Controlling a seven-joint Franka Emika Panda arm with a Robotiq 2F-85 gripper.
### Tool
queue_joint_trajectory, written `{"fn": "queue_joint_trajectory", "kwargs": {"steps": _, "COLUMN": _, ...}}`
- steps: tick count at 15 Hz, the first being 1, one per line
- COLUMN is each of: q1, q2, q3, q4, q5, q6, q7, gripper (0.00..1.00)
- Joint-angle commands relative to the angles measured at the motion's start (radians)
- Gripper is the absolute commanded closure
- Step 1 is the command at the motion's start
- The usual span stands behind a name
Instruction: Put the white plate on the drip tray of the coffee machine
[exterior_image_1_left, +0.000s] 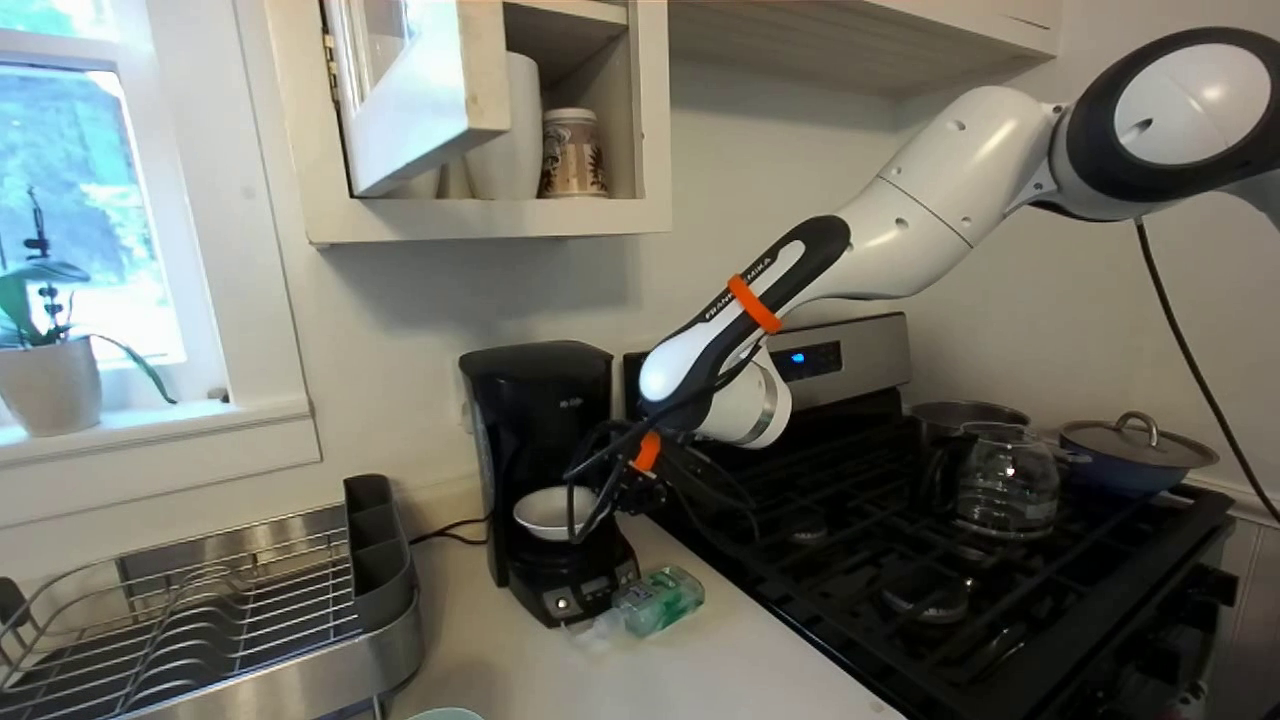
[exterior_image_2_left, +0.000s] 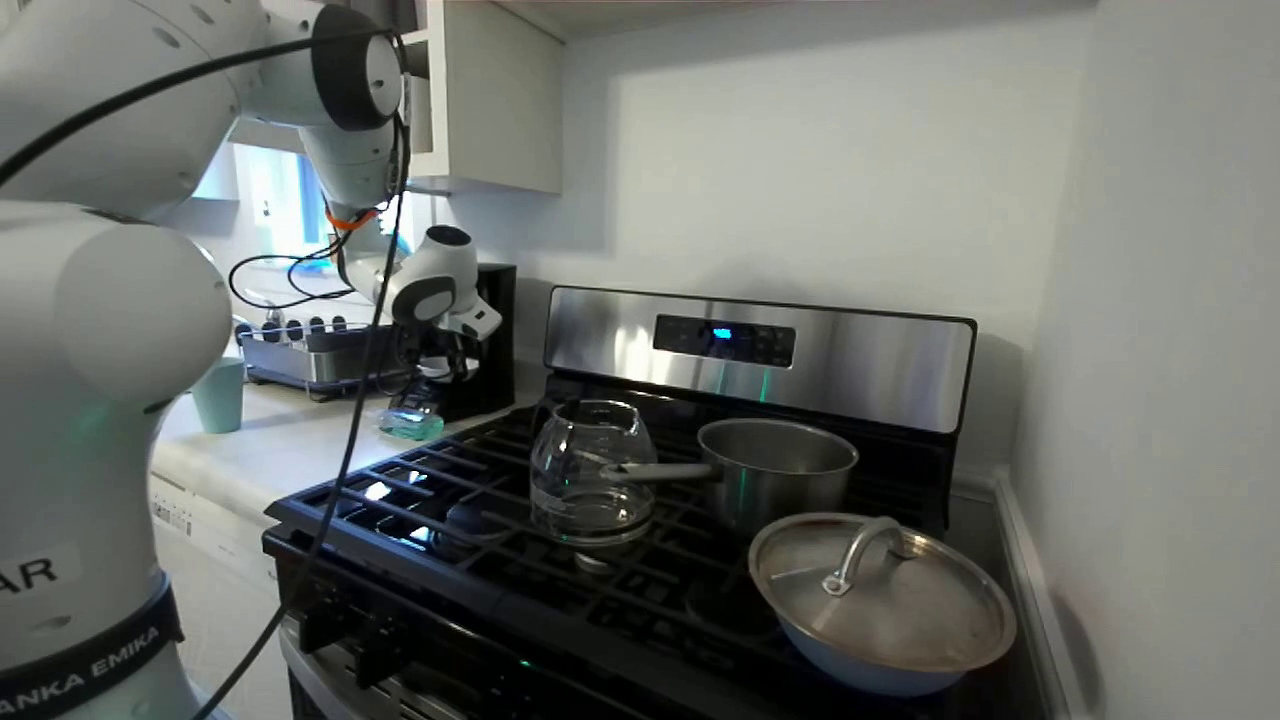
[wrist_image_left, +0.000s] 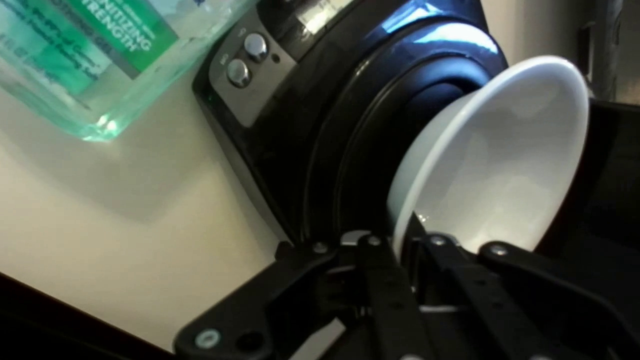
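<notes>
In the wrist view, the claw (wrist_image_left: 401, 244) pinches the rim of the white bowl (wrist_image_left: 500, 150), which is past its tips, over the drip tray (wrist_image_left: 365, 135); touching or not, I can't tell. The bowl looks hard, light and slippery, and might chip, so the rim seems a good hold. In an exterior view, the coffee machine (exterior_image_1_left: 545, 395) crowds the claw, a bottle (exterior_image_1_left: 662, 600) lies below it, and the stove (exterior_image_1_left: 840, 570) side looks roomier.

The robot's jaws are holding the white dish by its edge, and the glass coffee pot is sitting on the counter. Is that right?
Almost! Only the place of the glass coffee pot is wrong: it's sitting on the stove, as both exterior views show. The jaws do hold the white dish by its edge.
</notes>
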Motion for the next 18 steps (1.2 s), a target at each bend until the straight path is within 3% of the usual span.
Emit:
{"fn": "queue_joint_trajectory", "kwargs": {"steps": 1, "q1": 0.064, "q2": 0.055, "q3": -0.067, "q4": 0.074, "q5": -0.081, "q6": -0.003, "q7": 0.119, "gripper": 0.98}}
{"fn": "queue_joint_trajectory", "kwargs": {"steps": 5, "q1": 0.095, "q2": 0.083, "q3": -0.1, "q4": 0.105, "q5": -0.147, "q6": -0.027, "q7": 0.201, "gripper": 0.98}}
{"fn": "queue_joint_trajectory", "kwargs": {"steps": 6, "q1": 0.1, "q2": 0.083, "q3": -0.108, "q4": 0.108, "q5": -0.158, "q6": -0.03, "q7": 0.22, "gripper": 0.68}}
{"fn": "queue_joint_trajectory", "kwargs": {"steps": 8, "q1": 0.089, "q2": 0.073, "q3": -0.098, "q4": 0.099, "q5": -0.17, "q6": -0.03, "q7": 0.231, "gripper": 0.62}}
{"fn": "queue_joint_trajectory", "kwargs": {"steps": 16, "q1": 0.023, "q2": -0.015, "q3": -0.024, "q4": 0.02, "q5": -0.149, "q6": -0.017, "q7": 0.192, "gripper": 0.05}}
{"fn": "queue_joint_trajectory", "kwargs": {"steps": 18, "q1": -0.002, "q2": -0.034, "q3": 0.002, "q4": -0.007, "q5": -0.141, "q6": -0.03, "q7": 0.182, "gripper": 0.0}}
